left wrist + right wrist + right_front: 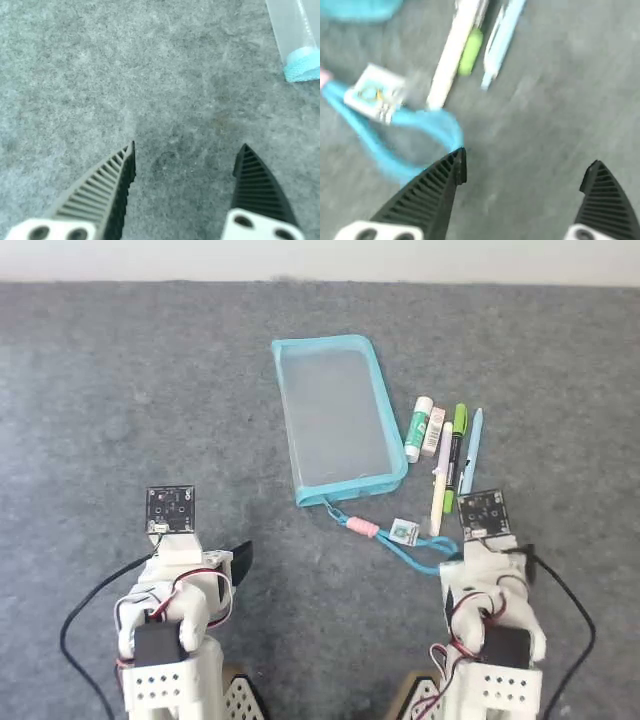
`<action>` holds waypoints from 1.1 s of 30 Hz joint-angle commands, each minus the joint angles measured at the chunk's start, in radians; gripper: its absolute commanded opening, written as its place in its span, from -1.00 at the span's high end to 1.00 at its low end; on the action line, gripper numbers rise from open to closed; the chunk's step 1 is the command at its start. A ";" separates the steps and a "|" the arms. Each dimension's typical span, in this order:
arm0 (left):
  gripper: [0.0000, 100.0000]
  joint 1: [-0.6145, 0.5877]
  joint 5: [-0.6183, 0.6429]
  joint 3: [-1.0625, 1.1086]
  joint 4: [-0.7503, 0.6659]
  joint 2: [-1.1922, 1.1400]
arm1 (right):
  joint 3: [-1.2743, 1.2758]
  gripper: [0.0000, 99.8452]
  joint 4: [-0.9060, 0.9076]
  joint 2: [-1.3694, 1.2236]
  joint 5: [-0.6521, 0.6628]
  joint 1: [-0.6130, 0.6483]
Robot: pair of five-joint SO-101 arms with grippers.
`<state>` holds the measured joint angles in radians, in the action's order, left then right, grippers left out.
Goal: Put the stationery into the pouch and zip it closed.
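Currently both the left end effector (188, 146) and the right end effector (528, 156) hang spread above the grey worktop (100, 390), the pouch (340, 420) lying just beside the pens (457, 445).

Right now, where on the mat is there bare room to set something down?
Widest bare patch: the mat left of the pouch, ahead of the left gripper. Another lies between the two arms, short of the strap. Crowded: right of the pouch, where pens and strap sit by the right gripper.
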<state>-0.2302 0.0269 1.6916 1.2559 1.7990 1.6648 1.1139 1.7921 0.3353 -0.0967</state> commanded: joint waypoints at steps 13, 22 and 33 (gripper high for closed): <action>0.39 0.003 -0.009 -0.008 0.005 0.017 | -0.571 0.28 0.150 -0.377 0.149 0.288; 0.39 0.003 -0.009 -0.008 0.005 0.017 | -1.008 0.27 0.045 -1.219 0.110 0.627; 0.39 0.003 -0.009 -0.008 0.005 0.017 | -1.272 0.27 -0.070 -1.831 0.212 0.653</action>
<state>-0.2302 0.0269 1.6916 1.2559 1.7990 0.4710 1.0633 0.0046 0.5163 0.5447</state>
